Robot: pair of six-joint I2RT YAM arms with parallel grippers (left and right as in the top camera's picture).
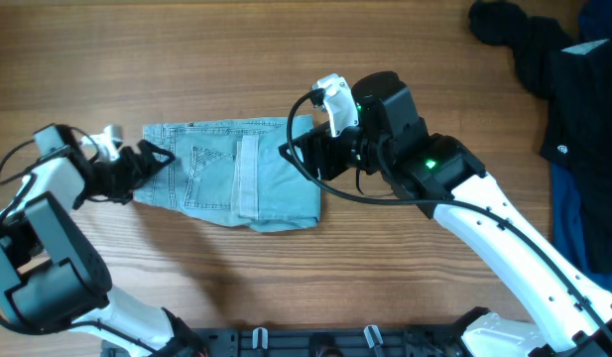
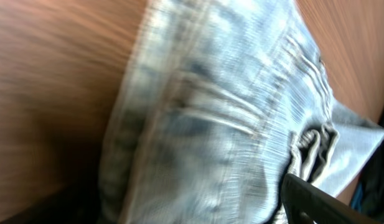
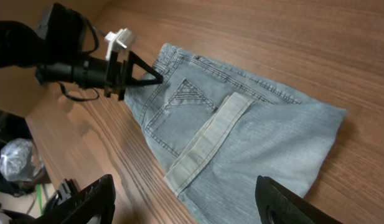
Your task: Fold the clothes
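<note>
Hovering over the right end of the denim shorts [image 1: 276, 188], my right claw [image 3: 185, 178] is released. Its two fingers stand wide apart and there is nothing between them. The cloth lies below and to the left of it. My left claw [image 1: 155, 159] sits at the opposite end, right at the waistband edge. Its own camera shows denim bunched close against one dark finger, but that picture is blurred. That claw is not clenched on the cloth; it is still wide open and only starting to close.

The shorts lie flat on the wooden desk [image 1: 186, 59], left of centre, with their long axis running left to right between my two claws. The waistband is at the left and a smooth folded edge is at the right. Each claw therefore has one short end close by. The right claw is nearer the folded edge and the left claw is nearer the waist.

The denim is pale, faded blue. A back pocket [image 1: 204, 164] with pointed stitching faces up. A cuffed hem [image 1: 248, 177] crosses the middle as a lighter band running near to far. I judge from this that the legs are already turned back over the seat. The edges look fairly square, with a slight sag at the near right corner.

A further fold would probably carry one short end over the other along that long axis.
</note>
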